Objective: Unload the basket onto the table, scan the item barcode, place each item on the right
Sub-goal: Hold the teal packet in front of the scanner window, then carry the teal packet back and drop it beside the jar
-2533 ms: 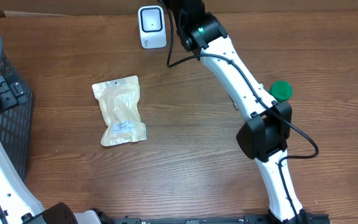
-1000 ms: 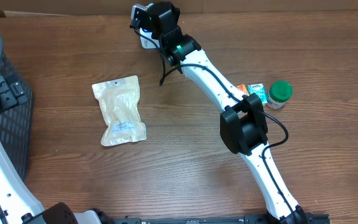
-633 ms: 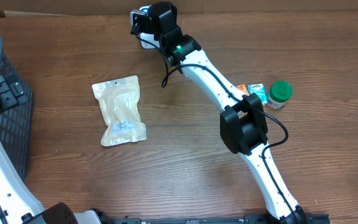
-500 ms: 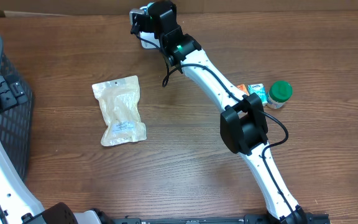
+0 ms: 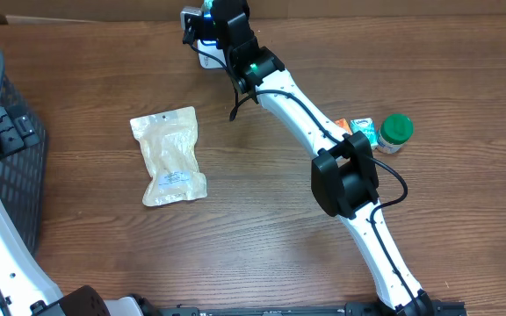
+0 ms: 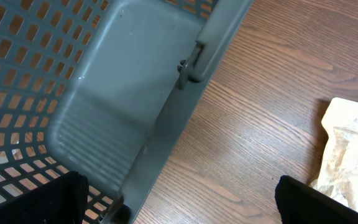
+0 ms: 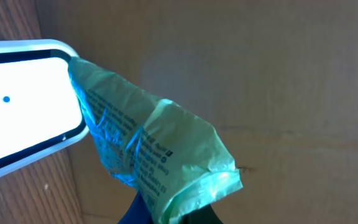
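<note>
Pinching a crinkled green packet [image 7: 157, 155] by its lower end, my right fingers [image 7: 135, 216] are pressed tight on the film, and the packet rises from them and leans to the left. Its upper corner touches or overlaps the edge of the scanner [image 7: 17, 106], whose window glows white with one small blue dot, up and to the left of those fingers. Black print runs along the side of the packet that faces my wrist; I cannot make out a barcode in it. Behind the packet is a plain brown surface. My left fingers [image 6: 325, 202] are spread wide with nothing between them. Beneath and to the left of them is the corner of a grey slotted basket [image 6: 123, 93], and just off to their right a pale pouch [image 6: 353, 149] lies flat on the wooden bench [image 5: 262, 219]. Well away from both sets of fingers, beside my right arm's elbow, a green-lidded jar [image 5: 397, 130] stands against a small carton [image 5: 358, 129].
</note>
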Available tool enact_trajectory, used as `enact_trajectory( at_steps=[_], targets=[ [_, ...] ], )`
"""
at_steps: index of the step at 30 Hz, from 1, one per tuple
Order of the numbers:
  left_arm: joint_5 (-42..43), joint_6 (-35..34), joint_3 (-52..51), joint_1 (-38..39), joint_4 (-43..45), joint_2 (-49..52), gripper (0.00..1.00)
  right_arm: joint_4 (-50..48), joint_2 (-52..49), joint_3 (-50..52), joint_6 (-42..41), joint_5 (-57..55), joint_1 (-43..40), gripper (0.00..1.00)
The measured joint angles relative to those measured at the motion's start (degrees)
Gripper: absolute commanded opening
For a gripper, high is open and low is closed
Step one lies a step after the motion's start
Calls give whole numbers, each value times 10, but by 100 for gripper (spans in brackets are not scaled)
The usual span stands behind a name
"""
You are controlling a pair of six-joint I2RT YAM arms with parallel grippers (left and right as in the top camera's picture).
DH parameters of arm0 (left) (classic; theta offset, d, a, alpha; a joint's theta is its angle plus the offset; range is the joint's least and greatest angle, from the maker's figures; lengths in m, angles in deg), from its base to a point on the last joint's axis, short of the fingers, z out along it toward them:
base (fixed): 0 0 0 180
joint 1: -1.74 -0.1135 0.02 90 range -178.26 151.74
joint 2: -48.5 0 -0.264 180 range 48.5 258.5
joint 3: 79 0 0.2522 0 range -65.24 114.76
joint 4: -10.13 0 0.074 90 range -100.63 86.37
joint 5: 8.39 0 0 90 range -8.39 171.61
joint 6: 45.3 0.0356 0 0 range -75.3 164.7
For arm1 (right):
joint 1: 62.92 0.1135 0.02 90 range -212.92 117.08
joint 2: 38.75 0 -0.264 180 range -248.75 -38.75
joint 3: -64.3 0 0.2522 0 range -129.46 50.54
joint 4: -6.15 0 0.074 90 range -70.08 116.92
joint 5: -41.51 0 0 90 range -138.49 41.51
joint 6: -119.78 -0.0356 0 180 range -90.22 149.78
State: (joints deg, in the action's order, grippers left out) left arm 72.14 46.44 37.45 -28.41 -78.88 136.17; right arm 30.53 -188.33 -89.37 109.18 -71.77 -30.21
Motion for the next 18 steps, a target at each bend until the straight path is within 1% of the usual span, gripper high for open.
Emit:
enact_trajectory(
  at_steps=[4, 6, 8, 14, 16, 17, 18],
  targets=[
    [0, 0, 0, 0, 0, 0, 100, 33, 3, 0, -67, 8, 0, 4],
    [0, 0, 0, 0, 0, 0, 99, 57, 12, 0, -121, 17, -1, 4],
    [0, 0, 0, 0, 0, 0, 100, 80, 34, 0, -192, 23, -1, 4],
    [0, 0, 0, 0, 0, 0, 100, 230, 149, 0, -389, 33, -2, 4],
    [0, 0, 0, 0, 0, 0, 100, 297, 198, 0, -471, 34, -2, 4],
    [0, 0, 0, 0, 0, 0, 99, 352, 227, -3, -537, 36, -2, 4],
    [0, 0, 0, 0, 0, 0, 100, 376, 239, -3, -564, 35, -2, 4]
  ],
)
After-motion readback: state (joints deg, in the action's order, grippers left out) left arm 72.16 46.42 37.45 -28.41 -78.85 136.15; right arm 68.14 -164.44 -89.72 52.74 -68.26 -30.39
